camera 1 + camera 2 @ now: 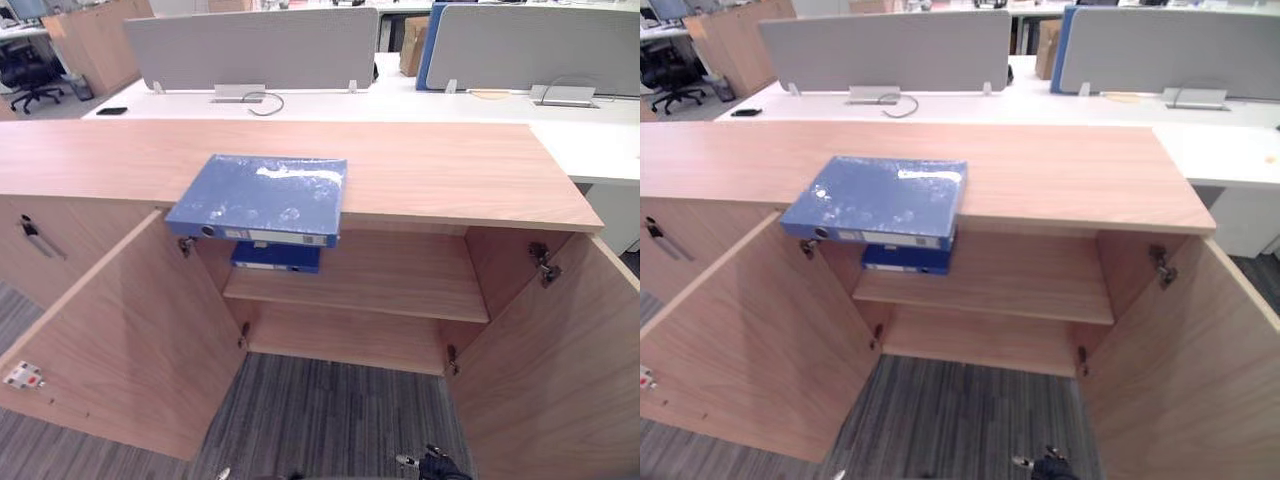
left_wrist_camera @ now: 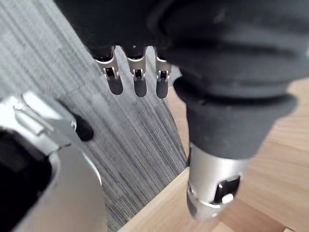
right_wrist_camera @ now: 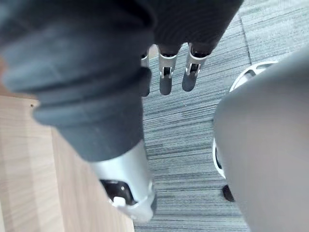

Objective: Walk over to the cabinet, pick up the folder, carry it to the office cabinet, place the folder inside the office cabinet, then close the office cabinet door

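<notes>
**Folder on cabinet top, both robot hands empty**

- Folder point(image 1: 262, 197): blue, lying flat on the wooden surface point(image 1: 440, 170) that tops the cabinet point(image 1: 520, 215). Its spine faces the robot and overhangs the front edge, left of centre.
- Second folder point(image 1: 277, 257): blue, flat on the shelf point(image 1: 400, 285) inside, directly below the first.
- Left door point(image 1: 120, 340) and right door point(image 1: 560, 360): both swung wide open toward the robot. The lower compartment is clearly visible.
- Left robot hand point(image 2: 140, 79): fingers straight and relaxed, spread wide, holding nothing. It hangs over the grey carpet point(image 1: 320, 410) beside a wooden panel.
- Right robot hand point(image 3: 166, 72): fingers likewise straight and loose, holding nothing, above the carpet next to a wooden panel.
- Background: white desk point(image 1: 420, 100) with grey screens point(image 1: 250, 45) behind the cabinet, and a black chair point(image 1: 30, 70) at far left.
</notes>
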